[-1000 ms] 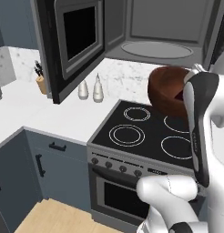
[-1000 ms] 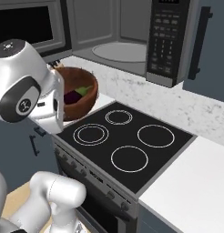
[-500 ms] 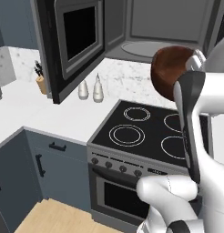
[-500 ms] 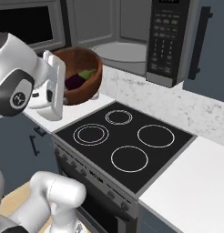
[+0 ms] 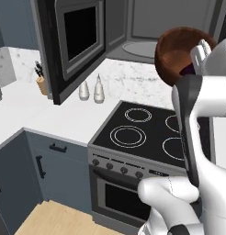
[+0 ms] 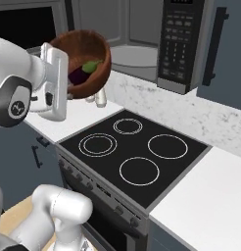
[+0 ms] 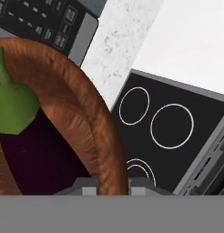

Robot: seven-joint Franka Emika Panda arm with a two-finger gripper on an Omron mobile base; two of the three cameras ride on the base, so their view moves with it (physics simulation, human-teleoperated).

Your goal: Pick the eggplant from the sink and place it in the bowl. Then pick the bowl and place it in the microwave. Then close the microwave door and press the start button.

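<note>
Holding the wooden bowl (image 6: 88, 61) by its rim, the claw (image 7: 111, 184) keeps it lifted in the air above the stove (image 6: 134, 159), in front of the open microwave (image 6: 142, 44). In the hand view the two fingers (image 7: 89, 185) stand one on each side of the brown rim, so the claw is clamped on the bowl wall. The bowl is tilted, with its opening turned partly to the side toward the arm.

The eggplant (image 7: 29, 154) lies inside the bowl, dark purple with its green stem cap. In the right base view the eggplant (image 6: 83, 72) rests against the lower inner wall of the bowl. In the left base view the bowl (image 5: 179, 53) shows mostly its reddish-brown inside, and it hangs just before the grey cavity of the microwave (image 5: 142, 46), at about the height of the turntable.

The microwave door (image 5: 76, 41) stands swung open to the left side, its dark glass window facing the room. The keypad panel (image 6: 179, 44) is on the right side of the cavity.

On the white surface (image 5: 55, 114) left of the stove stand two small shakers (image 5: 92, 89) close together, and farther left a knife block (image 5: 40, 82) near the wall. The black cooktop (image 5: 147, 135) has round burner rings, and below it are the oven knobs.
</note>
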